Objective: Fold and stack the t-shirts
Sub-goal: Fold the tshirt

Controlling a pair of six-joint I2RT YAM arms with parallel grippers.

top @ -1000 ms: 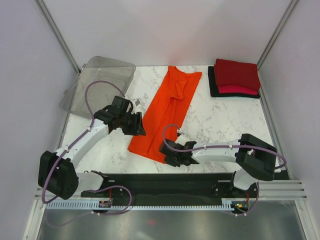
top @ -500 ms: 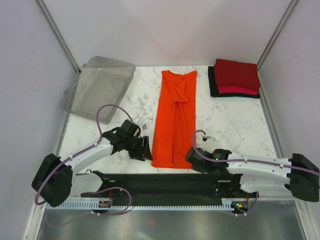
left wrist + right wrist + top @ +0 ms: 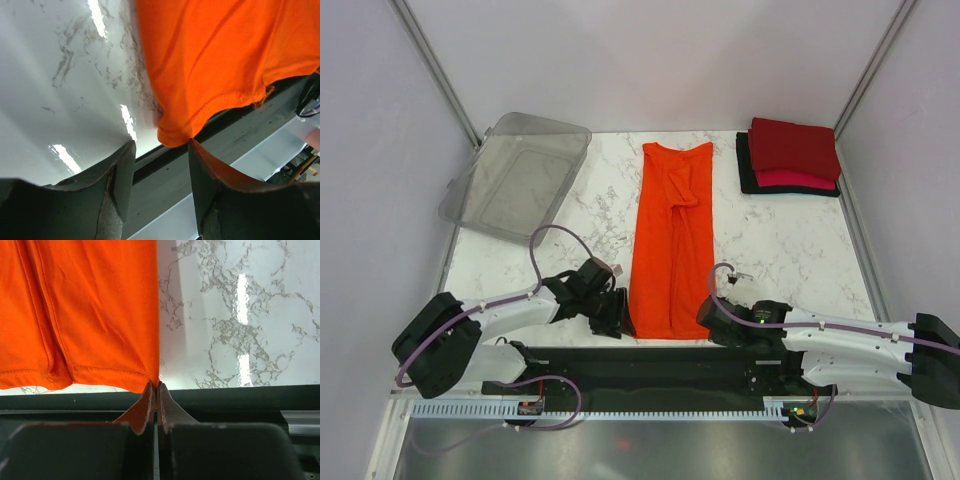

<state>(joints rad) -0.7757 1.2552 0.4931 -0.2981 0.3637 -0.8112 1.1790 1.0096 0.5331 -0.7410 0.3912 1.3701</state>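
- At the right gripper (image 3: 156,390): pressed together, pinching the near right hem corner of the orange t-shirt (image 3: 85,305), with a sliver of orange cloth drawn down between the two fingers.
- At the left gripper (image 3: 161,145): spread apart, the near left hem corner sitting right at the gap between the tips; no pinch on it to be seen.
- Outward from both: lies as a long narrow strip on the marble table (image 3: 780,240), long axis running straight away from the arms, hem at the near edge, neck end at the far side.
- Puts one gripper at each hem corner, so neither arm is nearer; likely turns on the left side closing on its corner before the hem can be carried along that axis toward the neck end.
- Further out, at the far right corner: the stack of folded t-shirts (image 3: 790,155), dark red on top, pinkish-red and black beneath, well apart from the orange one and on the right arm's side.
- At the far left: the clear plastic bin (image 3: 515,175), not part of the fold.
- Hard to tell: whether the left corner touches either finger; how many layers lie in the strip.
- Hidden from above: both sets of fingertips, under the gripper bodies.
- Cut off in both wrist views: the neck end.
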